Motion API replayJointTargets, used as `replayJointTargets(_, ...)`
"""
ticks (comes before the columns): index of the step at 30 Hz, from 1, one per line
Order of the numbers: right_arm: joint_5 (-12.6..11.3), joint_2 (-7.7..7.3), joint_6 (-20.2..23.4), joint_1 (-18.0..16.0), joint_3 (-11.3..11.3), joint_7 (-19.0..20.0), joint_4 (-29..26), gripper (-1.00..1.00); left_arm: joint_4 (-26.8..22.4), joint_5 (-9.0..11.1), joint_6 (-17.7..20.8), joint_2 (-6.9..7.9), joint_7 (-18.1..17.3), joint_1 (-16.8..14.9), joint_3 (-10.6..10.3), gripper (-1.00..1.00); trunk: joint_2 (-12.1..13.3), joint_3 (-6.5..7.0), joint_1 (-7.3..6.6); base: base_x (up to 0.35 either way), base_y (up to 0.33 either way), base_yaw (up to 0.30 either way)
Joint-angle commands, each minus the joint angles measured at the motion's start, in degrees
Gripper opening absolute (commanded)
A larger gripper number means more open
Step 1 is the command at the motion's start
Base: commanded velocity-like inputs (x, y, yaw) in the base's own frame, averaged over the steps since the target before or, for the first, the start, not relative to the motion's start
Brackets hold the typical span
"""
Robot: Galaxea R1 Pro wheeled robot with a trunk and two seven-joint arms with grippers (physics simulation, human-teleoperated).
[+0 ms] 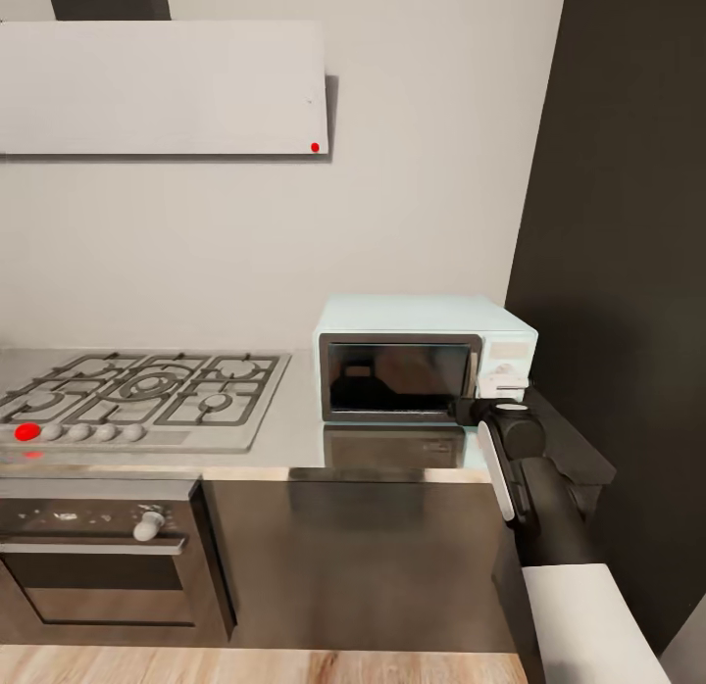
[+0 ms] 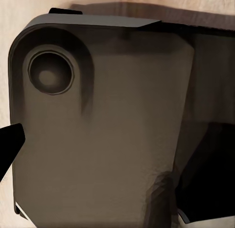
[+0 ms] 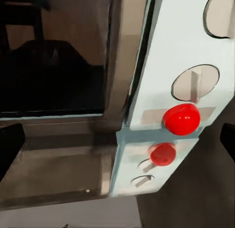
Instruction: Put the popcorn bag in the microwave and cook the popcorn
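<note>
I have the right arm brought up to the small boxy mint-blue microwave (image 1: 424, 359), its gripper (image 1: 469, 408) just in front of the lower corner where the dark glass door (image 1: 396, 378) meets the pale control panel (image 1: 507, 363) — my reading is that this lines up either the door edge or the red button (image 3: 181, 118) seen close in the right wrist view. Right fingers (image 3: 10, 148) show as dark tips at both edges of that view, well apart, nothing between them. Left gripper: I cannot tell its state; one dark fingertip (image 2: 9, 142) shows against a grey-brown robot body panel (image 2: 103, 130), so I judge that arm tucked at the side. Microwave door looks closed. I cannot see a tan popcorn bag here. Surface — smooth reflective grey metallic countertop (image 1: 294, 439), mirroring the microwave front; grey gas hob with black grates (image 1: 137, 390) beside it, steel oven (image 1: 98, 557) below, pale wall behind, dark panel to the microwave's right, wood floor (image 1: 245, 664).
</note>
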Motion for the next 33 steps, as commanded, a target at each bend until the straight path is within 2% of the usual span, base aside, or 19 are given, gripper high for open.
replayJointTargets(1,0.4,0.01,0.4,0.0,0.1,0.1,0.0,1.0,0.0,0.6,-0.1,-0.01,0.0,0.0,0.0,1.0,0.0,-0.06,0.0,0.0,0.17,0.0)
replayJointTargets(14,0.5,-0.2,0.4,0.0,0.1,0.3,-0.2,1.0,0.0,0.5,-0.1,-0.01,0.0,0.0,0.0,1.0,0.0,-0.06,0.0,0.0,0.023,0.0)
replayJointTargets(22,0.4,-0.24,0.3,0.0,0.2,0.0,-3.8,1.0,0.0,0.5,-0.1,-0.06,0.0,0.0,0.0,1.0,0.0,-0.06,0.0,0.0,0.0,0.0)
replayJointTargets(28,0.4,-0.39,-3.9,0.0,0.0,0.2,-3.9,1.0,-0.1,0.5,-0.1,-0.09,0.0,0.0,0.0,1.0,0.0,-0.06,0.0,0.0,0.0,0.0)
replayJointTargets(33,0.3,-0.33,-4.2,0.0,0.0,0.2,-3.7,1.0,-0.1,0.4,-0.1,-0.1,0.0,0.0,-0.1,1.0,0.0,-0.06,0.0,0.0,0.0,0.0)
